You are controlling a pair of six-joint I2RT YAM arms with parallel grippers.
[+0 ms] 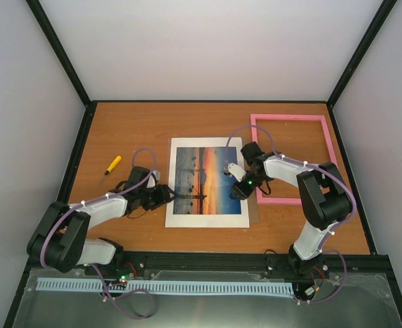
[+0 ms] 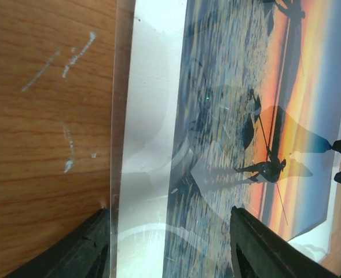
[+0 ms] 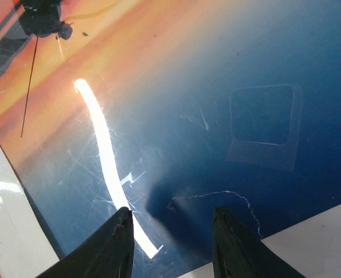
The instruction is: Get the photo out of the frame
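Here, from above, a wooden table (image 1: 132, 130) inside a white-walled booth. Finds the photo (image 1: 197, 179), an orange sunset over dark water, lying flat at the centre, bordered by a white mat (image 1: 207, 219). Places the frame (image 1: 289, 118), thin and pink, flat on the wood at 2 o'clock from the photo, apart from the print, with its left rail near the mat's right edge. Shows only bare tabletop through its opening. Puts a yellow screwdriver (image 1: 112, 165) at 9 o'clock, well apart from the mat.

Catches the left gripper (image 1: 166, 197) low at the mat's 9 o'clock edge, jaws parted and gripping nothing. Up close, through the left wrist camera, shows its dark fingers (image 2: 89, 249) set wide, one over bare wood and the other over the print, with the white border and the edge of a clear sheet (image 2: 119, 87) running between them. Cannot tell whether resting on that sheet or hovering just above it.

Catches the right gripper (image 1: 231, 171) at 3 o'clock of the photo, over the print's right side, jaws likewise apart and closed on nothing. Seen from the right wrist, sets both fingertips (image 3: 115, 243) above a blue corner of the picture, with a streak of glare and fine scratches across the glossy surface, and white border at 5 and 7 o'clock.
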